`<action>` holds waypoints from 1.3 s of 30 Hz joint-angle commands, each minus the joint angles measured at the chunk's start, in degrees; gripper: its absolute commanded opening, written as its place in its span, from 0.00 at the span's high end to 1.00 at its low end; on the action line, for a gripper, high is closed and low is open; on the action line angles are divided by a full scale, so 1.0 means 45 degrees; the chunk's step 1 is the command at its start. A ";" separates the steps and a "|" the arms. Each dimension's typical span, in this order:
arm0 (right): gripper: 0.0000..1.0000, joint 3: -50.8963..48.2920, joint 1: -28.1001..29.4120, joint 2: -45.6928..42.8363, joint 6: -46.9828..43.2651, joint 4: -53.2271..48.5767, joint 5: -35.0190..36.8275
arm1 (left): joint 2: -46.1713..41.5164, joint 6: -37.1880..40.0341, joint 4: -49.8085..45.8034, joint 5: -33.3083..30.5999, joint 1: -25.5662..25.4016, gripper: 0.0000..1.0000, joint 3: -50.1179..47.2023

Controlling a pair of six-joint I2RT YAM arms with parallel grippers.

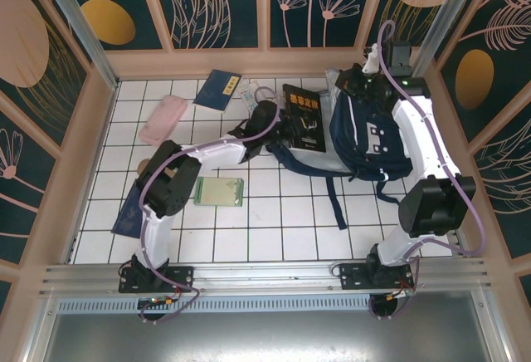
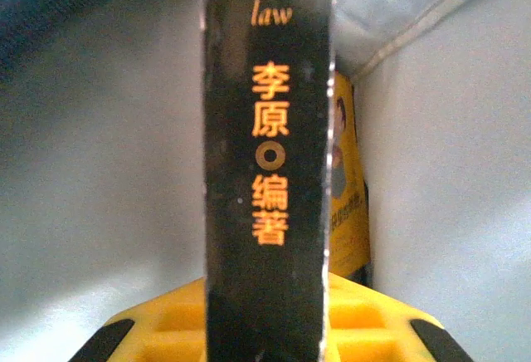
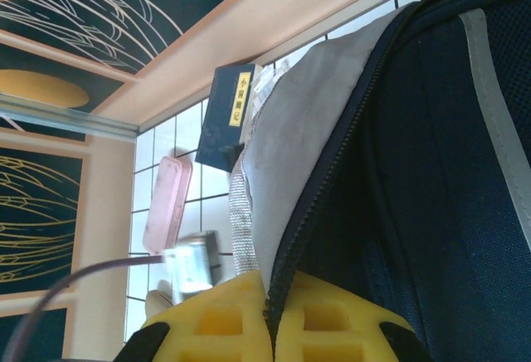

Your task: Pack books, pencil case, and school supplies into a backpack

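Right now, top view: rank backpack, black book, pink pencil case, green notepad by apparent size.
1. backpack
2. black book, though its nearness to the camera is unsure
3. pink pencil case and green notepad: too alike to rank

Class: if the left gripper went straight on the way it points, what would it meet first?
Probably the pale grey lining of the navy-blue fabric backpack; the left gripper, shut on the black gold-lettered book, points into its opening. Depth is unclear.
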 commanded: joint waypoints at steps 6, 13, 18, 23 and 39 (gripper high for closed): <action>1.00 -0.0302 -0.0192 -0.0781 -0.0212 0.1341 -0.0079 | -0.1111 0.0967 0.0340 0.0265 0.0161 0.85 -0.0059; 1.00 0.0232 -0.0238 -0.0825 -0.0275 0.1221 -0.0395 | -0.0494 -0.1213 0.3954 0.2198 0.0142 0.91 -0.0060; 1.00 0.0549 -0.0395 -0.0797 0.0232 0.1556 -0.1239 | 0.0720 -0.3210 0.6685 0.3131 -0.0020 0.93 0.0389; 1.00 0.1042 -0.0416 -0.0698 0.0657 0.1816 -0.2005 | 0.2014 -0.3965 0.7591 0.3315 -0.0569 0.94 0.1422; 1.00 0.1202 -0.0131 -0.0458 0.1212 0.2080 -0.2438 | 0.7351 -0.2279 0.1558 0.1160 -0.1999 0.89 0.8955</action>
